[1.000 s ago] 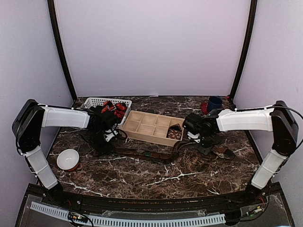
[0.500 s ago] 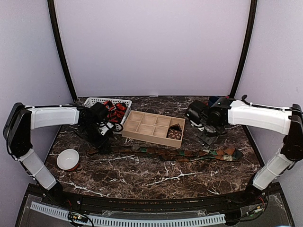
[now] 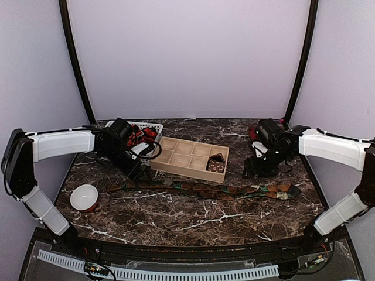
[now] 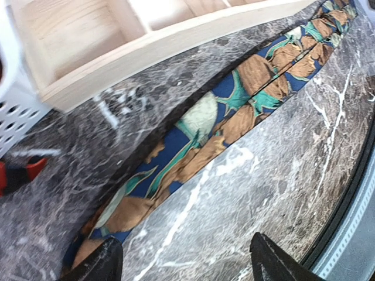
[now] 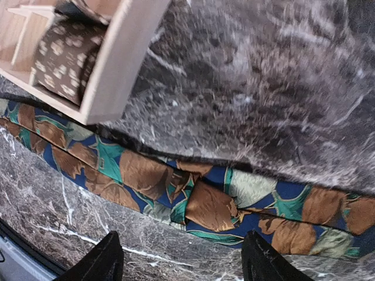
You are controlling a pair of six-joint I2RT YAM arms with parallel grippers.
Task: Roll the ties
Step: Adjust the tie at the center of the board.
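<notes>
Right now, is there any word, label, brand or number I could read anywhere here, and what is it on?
None: no readable text in any view. The leaf-patterned tie, the wooden divider tray, the white basket and the white bowl show only pattern or plain surface.

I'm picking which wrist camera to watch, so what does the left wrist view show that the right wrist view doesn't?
Only the left wrist view shows a corner of the white basket and something red beside it. Only the right wrist view shows the rolled brown dotted tie in a tray compartment. Both show the leaf-patterned tie lying on the marble table beside the wooden tray.
</notes>
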